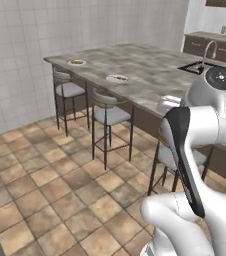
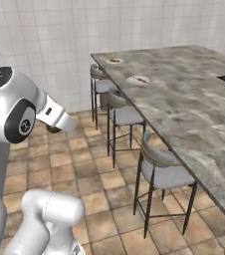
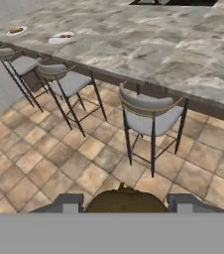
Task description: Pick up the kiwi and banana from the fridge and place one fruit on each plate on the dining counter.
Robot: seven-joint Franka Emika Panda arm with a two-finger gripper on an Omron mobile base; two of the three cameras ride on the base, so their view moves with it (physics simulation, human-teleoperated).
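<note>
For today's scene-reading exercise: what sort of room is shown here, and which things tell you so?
Most likely a home kitchen with a dining bar: a long marbled dining counter, stools along it, a sink with tap, and tiled walls.

table (image 2: 184,94): two plates on it near its stool-side edge, far plate (image 2: 114,61) by the far corner, near plate (image 2: 138,79) just this side of it | stools (image 2: 159,169): three in a row on the floor along that edge | sink (image 1: 197,67): set in the table's opposite side | kiwi (image 3: 124,201): between the jaws

Marbled grey worktop (image 1: 150,70), well ahead of the claw (image 3: 125,203); two white plates (image 1: 117,78) (image 1: 76,62) near its stool-side edge, black sink (image 1: 197,67) inset.
</note>
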